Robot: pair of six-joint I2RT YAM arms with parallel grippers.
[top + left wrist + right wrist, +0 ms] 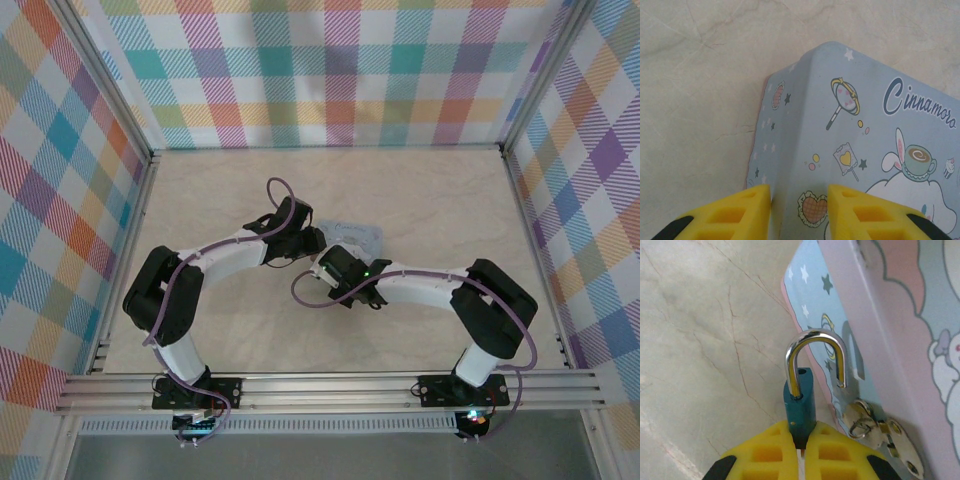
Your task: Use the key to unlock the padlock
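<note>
My right gripper (800, 434) is shut on the lower part of a small teal padlock (800, 400). Its silver shackle (815, 337) stands up with the free end out of its hole, swung off to the right. A metal latch sits just right of the padlock, on the side of a pastel cartoon-printed box (890, 315). My left gripper (799, 197) has its yellow fingers (747, 210) pressed on both sides of a raised edge of that pale blue box (860, 130). From above, both grippers meet at the box (358, 238) in mid-table.
The beige marble-look table (430, 190) is fenced by checked walls on three sides. A metal rail (330, 388) with both arm bases runs along the near edge. Purple cables loop beside each arm.
</note>
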